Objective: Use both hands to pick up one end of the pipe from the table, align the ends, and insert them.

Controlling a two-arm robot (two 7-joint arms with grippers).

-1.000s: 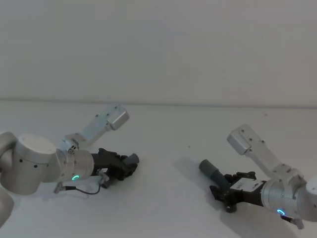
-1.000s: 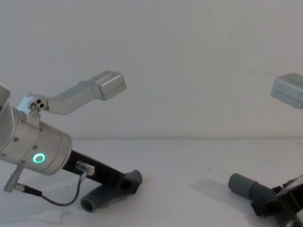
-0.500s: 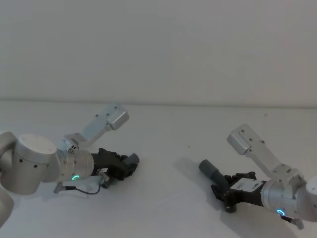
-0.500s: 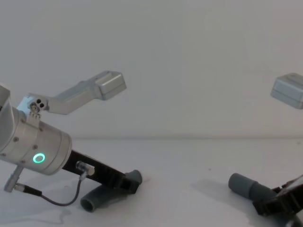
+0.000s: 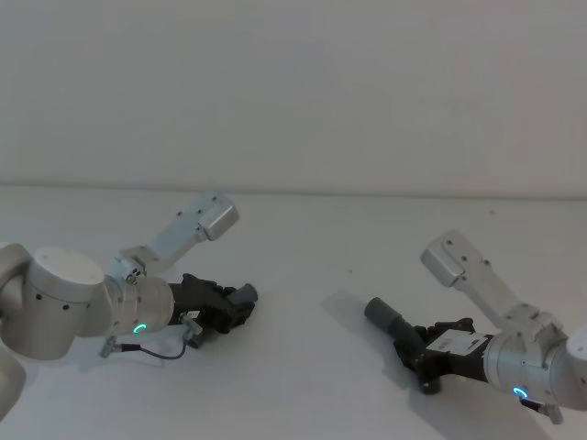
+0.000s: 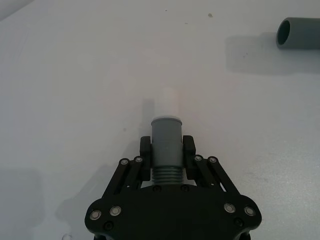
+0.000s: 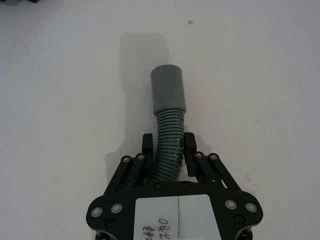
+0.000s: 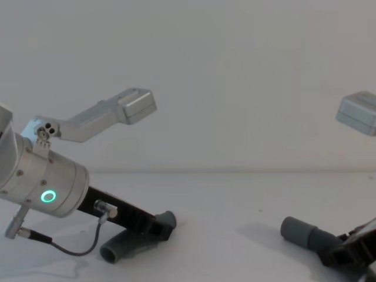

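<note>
Head view: both arms stretched low, left jaws gripping short hose (image 5: 243, 295), right jaws gripping long hose (image 5: 382, 315)

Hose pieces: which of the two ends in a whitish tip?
The short piece in the left gripper; its whitish tip is narrow, whereas the right gripper's long piece ends in a wider grey sleeve.

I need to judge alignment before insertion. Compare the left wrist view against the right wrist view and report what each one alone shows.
Only the left wrist view: the left end effector shut on the short piece's grey cuff, its whitish tip pointing out.
Only the right wrist view: the right end effector shut on the long piece's ribbed hose, plus a white label.
Both: the wide grey sleeve and the white table.
</note>
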